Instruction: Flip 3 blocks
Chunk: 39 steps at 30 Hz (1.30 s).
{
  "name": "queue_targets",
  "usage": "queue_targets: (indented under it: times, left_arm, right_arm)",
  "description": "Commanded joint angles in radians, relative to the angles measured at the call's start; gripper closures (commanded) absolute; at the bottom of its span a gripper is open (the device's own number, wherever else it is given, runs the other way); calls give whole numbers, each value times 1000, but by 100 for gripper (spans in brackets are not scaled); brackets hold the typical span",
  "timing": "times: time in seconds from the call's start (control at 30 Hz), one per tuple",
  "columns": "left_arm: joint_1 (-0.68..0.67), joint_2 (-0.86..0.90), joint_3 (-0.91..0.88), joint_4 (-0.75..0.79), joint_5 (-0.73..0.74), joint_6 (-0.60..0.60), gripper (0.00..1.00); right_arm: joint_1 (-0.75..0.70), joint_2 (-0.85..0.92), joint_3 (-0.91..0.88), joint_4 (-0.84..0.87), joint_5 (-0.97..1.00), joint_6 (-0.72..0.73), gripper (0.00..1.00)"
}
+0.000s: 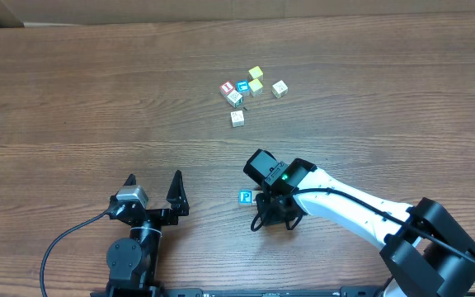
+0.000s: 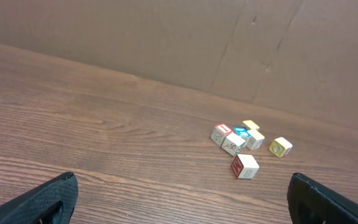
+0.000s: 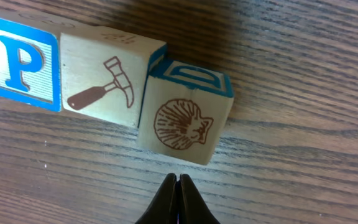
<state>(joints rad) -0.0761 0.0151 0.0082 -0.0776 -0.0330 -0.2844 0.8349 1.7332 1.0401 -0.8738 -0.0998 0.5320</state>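
The right gripper point(image 3: 178, 182) has its fingers pressed together on nothing, the tip just short of the shell block point(image 3: 182, 124). The three blocks lie in a row right ahead of it. The shell block is nearest, the hammer block point(image 3: 101, 81) touches it on the left as the wrist view shows it, and the P block point(image 3: 17, 62) is beyond that at the row's end. The left gripper point(image 1: 153, 186) is spread wide and empty, well apart from them. The likely trouble is a low push with the closed tip, which would slide the shell block along the wood rather than tip it. Because it touches its neighbour, a shove could also drag the hammer block or roll two at once. It sits a little askew, so an off-centre nudge could spin it. Count: three blocks at the right gripper, seven more in a cluster point(image 1: 250, 89) far ahead of both grippers.
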Motion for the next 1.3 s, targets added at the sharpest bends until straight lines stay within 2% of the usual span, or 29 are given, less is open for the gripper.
queue_targets:
  times: [0.0,1.27]
  left_arm:
    - [5,-11,-3,2,8,15,0]
    - [5,-11,-3,2,8,15,0]
  right_arm:
    - [4,17,-6,5,2,10,96]
    - [-6,18,-3,31,32,10,96]
